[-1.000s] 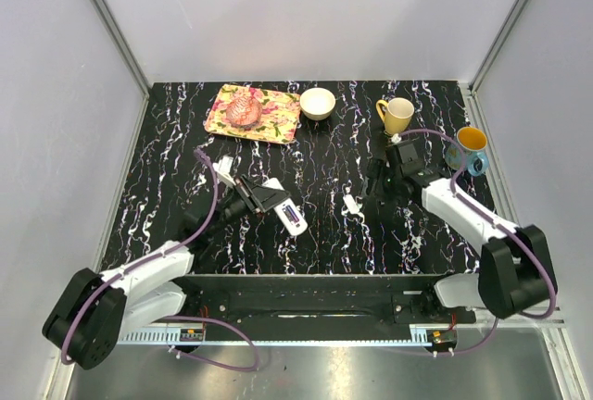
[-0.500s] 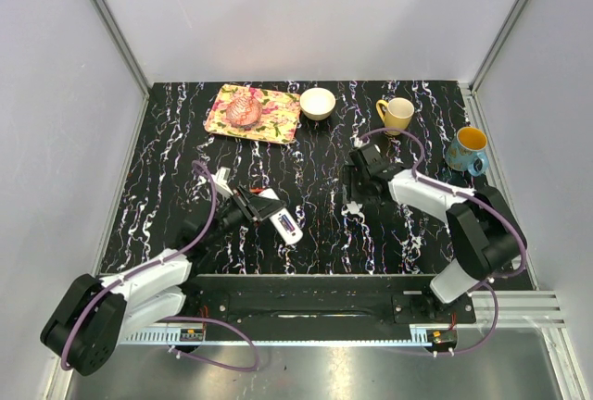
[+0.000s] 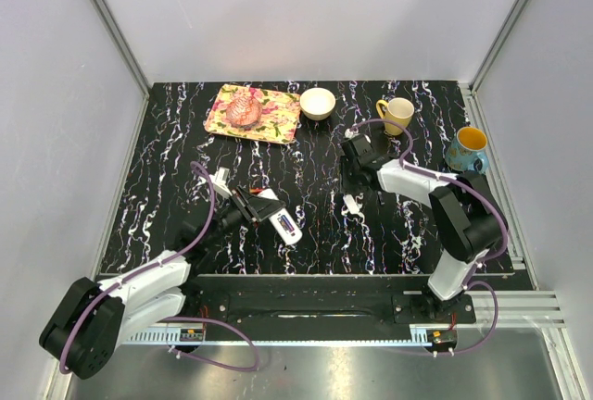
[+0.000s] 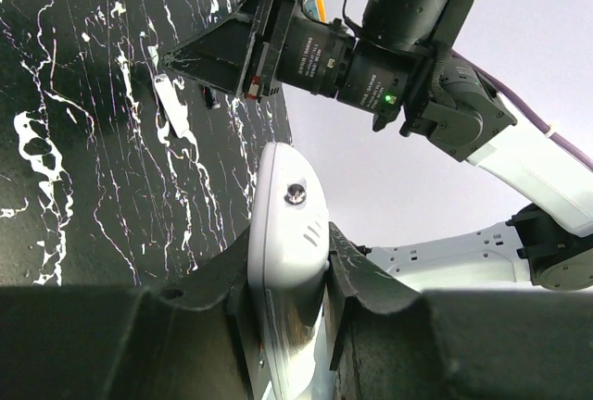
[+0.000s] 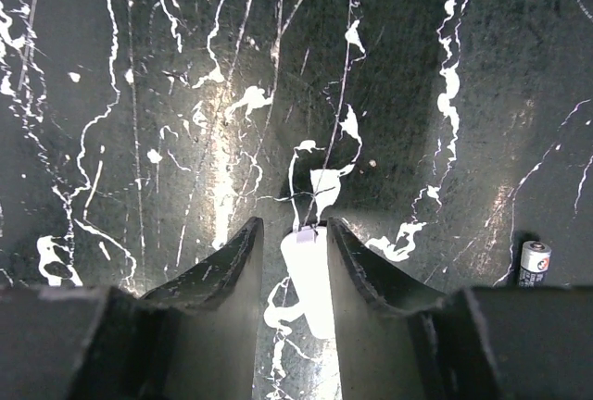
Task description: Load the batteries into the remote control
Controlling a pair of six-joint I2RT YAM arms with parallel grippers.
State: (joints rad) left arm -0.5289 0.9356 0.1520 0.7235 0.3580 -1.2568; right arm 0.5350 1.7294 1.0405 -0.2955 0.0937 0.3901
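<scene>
Poking from clamped left gripper (image 4: pixel 291 247), remote control (image 4: pixel 287 182); battery (image 5: pixel 535 262) near right gripper (image 5: pixel 295 226).

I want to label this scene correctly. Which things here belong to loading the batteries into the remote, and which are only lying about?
For the job: remote control in the left end effector; battery; small white cover piece, probably.
Lying about: floral tray, pink object on it, white bowl, yellow mug, blue mug.
</scene>
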